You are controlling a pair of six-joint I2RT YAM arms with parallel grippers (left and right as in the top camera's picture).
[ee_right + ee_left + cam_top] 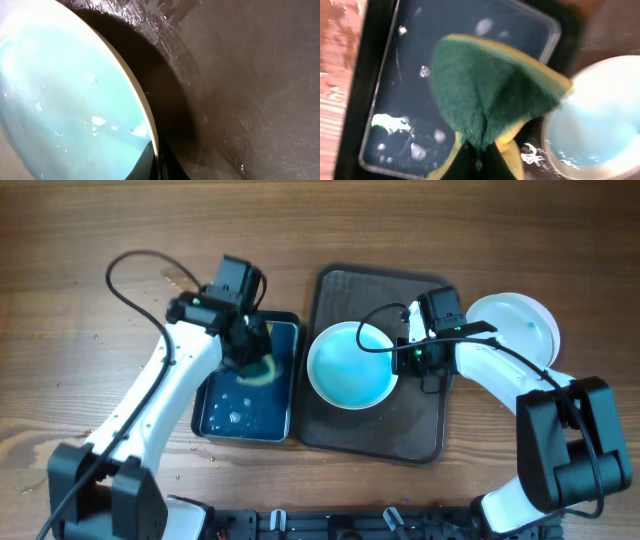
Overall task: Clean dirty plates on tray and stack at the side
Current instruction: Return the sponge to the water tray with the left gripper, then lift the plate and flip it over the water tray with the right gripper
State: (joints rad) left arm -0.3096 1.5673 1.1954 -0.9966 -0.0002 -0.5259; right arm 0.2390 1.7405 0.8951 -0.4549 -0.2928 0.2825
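A white plate (350, 366) with a light blue wet face sits over the dark brown tray (425, 425). My right gripper (403, 358) is shut on its right rim; in the right wrist view the rim (145, 107) runs between the fingers (156, 160) and the plate lies on the tray (250, 90). My left gripper (248, 352) is shut on a green and yellow sponge (262, 368) above the blue-black basin (215, 420). In the left wrist view the folded sponge (490, 95) hangs from the fingers (479, 159), beside the plate (600, 120). More white plates (515, 325) lie stacked right of the tray.
The basin (385, 85) holds soapy water with bubbles. Black cables loop over both arms. The wooden table (80, 280) surrounds everything.
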